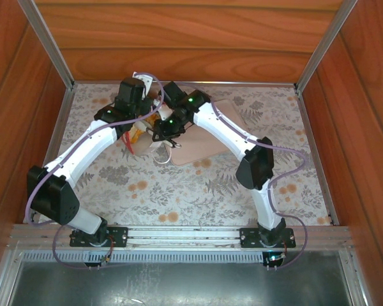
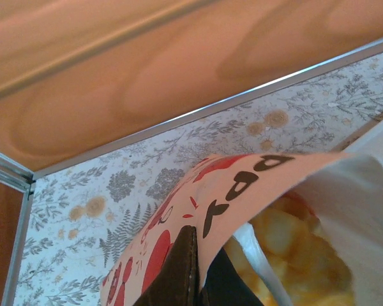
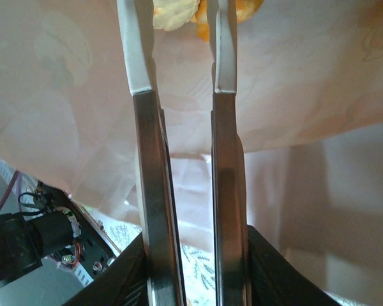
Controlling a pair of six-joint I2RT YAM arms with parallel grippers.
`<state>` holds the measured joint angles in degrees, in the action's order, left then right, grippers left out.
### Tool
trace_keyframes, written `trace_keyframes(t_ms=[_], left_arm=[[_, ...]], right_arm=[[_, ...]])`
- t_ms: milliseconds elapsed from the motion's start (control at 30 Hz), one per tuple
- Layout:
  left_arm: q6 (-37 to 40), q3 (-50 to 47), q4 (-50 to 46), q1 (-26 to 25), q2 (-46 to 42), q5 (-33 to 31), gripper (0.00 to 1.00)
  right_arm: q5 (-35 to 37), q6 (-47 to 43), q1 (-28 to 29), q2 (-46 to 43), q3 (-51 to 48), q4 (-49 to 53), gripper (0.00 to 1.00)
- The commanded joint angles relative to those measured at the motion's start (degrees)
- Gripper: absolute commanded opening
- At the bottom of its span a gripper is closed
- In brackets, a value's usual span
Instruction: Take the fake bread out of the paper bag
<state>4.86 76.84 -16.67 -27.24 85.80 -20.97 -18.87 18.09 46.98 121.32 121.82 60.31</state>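
Several pieces of fake bread [image 2: 287,245] lie inside the paper bag [image 2: 242,185]. They show as blurred golden-yellow lumps behind its lifted rim, and I cannot count them. In the right wrist view, two patches of bread, one pale yellow and one orange, sit at the top edge of the frame, deep in the bag's white interior.

Bag: white inside, outer face pink-red with dark and red markings, mouth open. From above it sits toward the far left-centre of the table [image 1: 179,191], under both my wrists. It is at the left edge of the flat beige tray [image 1: 210,143]; I cannot tell whether it touches or overlaps it.

Left gripper [image 2: 201,271]: clamped on the bag's wall near the rim, one dark finger on the printed outer face and the other on the inner side.

Right gripper [image 3: 179,19]: reaches into the bag. The fingers [image 3: 147,191] are long and parallel, with a narrow gap between them. The pale piece of bread shows in that gap near the tips, but the tips run out of frame. I cannot tell whether I am gripping the piece or merely standing open around it.

Surroundings: the table cover is a floral print in grey and orange. Wooden walls [image 1: 179,38] stand on three sides. Both arms arch inward from their bases at the near edge.
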Motion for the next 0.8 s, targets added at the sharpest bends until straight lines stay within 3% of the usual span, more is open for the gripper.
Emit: trace_keyframes(t_ms=[0, 267, 767], left_arm=[[-2.6, -1.3, 2.9, -0.4, -3.6, -3.0, 0.0], [-3.5, -6.3, 7.9, -0.4, -6.6, -4.3, 0.0], [-4.1, -5.2, 8.1, -0.3, -4.0, -4.9, 0.0]], right_arm=[[1.2, 1.8, 0.4, -6.6, -5.1, -4.1, 0.14], [2.1, 5.1, 0.4, -16.7, -18.3, -11.5, 0.09], [3.7, 6.4, 0.0, -31.1, -27.8, -11.9, 0.06]])
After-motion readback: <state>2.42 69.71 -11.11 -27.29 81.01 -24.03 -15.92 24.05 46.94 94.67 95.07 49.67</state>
